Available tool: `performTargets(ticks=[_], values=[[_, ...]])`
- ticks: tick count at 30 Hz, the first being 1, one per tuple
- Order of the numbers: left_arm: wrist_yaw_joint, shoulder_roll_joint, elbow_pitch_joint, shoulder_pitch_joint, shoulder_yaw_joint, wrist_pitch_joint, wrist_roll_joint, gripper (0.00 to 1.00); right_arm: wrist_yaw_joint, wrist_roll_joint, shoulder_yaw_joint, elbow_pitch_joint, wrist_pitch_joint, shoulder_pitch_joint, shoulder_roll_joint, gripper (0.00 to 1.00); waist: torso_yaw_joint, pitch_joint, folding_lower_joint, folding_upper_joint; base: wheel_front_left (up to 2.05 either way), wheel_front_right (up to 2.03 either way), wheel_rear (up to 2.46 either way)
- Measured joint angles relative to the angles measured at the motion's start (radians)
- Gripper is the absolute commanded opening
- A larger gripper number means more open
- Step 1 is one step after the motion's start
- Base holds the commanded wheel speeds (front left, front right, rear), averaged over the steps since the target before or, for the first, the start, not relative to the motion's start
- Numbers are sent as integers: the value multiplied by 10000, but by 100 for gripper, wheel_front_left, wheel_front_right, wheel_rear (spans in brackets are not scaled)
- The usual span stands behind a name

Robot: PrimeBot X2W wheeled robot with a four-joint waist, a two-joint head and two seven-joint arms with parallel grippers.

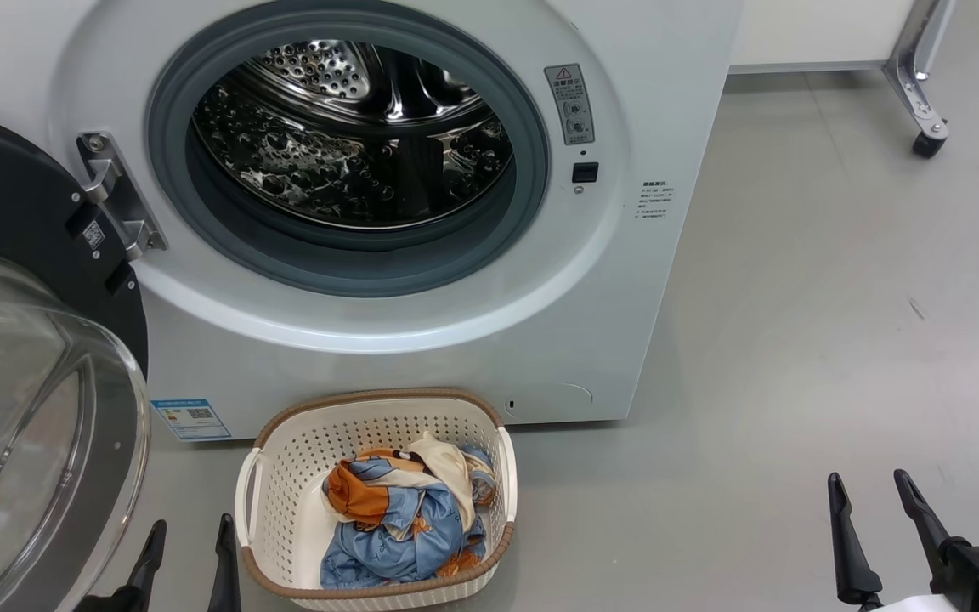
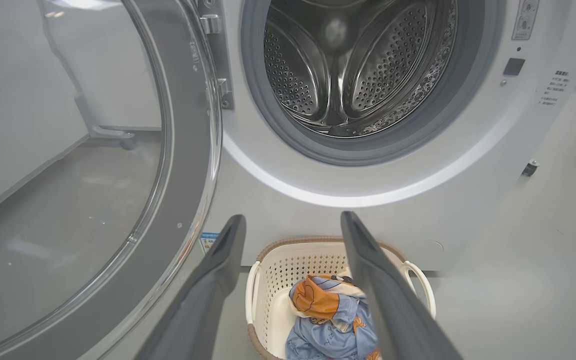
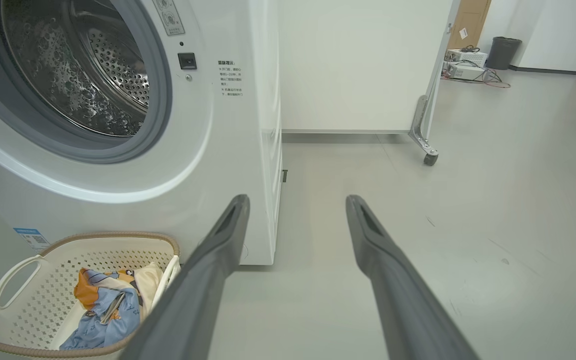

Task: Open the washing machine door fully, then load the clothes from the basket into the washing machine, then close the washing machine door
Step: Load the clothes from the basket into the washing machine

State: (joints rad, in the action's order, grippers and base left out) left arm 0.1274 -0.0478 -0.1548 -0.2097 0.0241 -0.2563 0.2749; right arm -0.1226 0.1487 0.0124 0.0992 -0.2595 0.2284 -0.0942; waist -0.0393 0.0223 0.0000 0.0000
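The white washing machine stands ahead with its steel drum bare inside. Its door is swung out wide on the left, glass bowl toward me, and shows again as the door in the left wrist view. On the floor in front sits the cream basket holding the clothes, a blue, orange and cream heap. My left gripper is open, low beside the basket's left handle, nothing between its fingers. My right gripper is open over bare floor, far right of the basket.
A white panel on a caster leg stands back right of the washer. Grey floor spreads to the right. A dark bin and cables lie far off by the wall. The open door crowds the left side.
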Motion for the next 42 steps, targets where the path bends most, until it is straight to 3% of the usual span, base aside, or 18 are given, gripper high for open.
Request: performTargets(ticks=[11,19,23,30,42], values=[[0,6,-364,4,113,0,407,100,0,686,-188,345,0,-193,395,100,-465,390,0,0,0,0,0],[0,10,-608,293,545,194,1484,100,2,2661,-121,648,0,-613,644,100,-938,949,0,0,0,0,0],[0,21,-757,671,690,495,1377,100,2,3193,330,625,0,-1028,629,100,-1214,1313,0,0,0,0,0],[0,-54,-1133,1321,508,807,1388,100,0,2964,1613,316,0,-1832,591,100,-1780,2025,0,0,0,0,0],[-6,-362,-1758,2371,134,915,1363,100,0,2886,1778,305,0,-2582,556,100,-2750,3204,0,0,0,0,0]])
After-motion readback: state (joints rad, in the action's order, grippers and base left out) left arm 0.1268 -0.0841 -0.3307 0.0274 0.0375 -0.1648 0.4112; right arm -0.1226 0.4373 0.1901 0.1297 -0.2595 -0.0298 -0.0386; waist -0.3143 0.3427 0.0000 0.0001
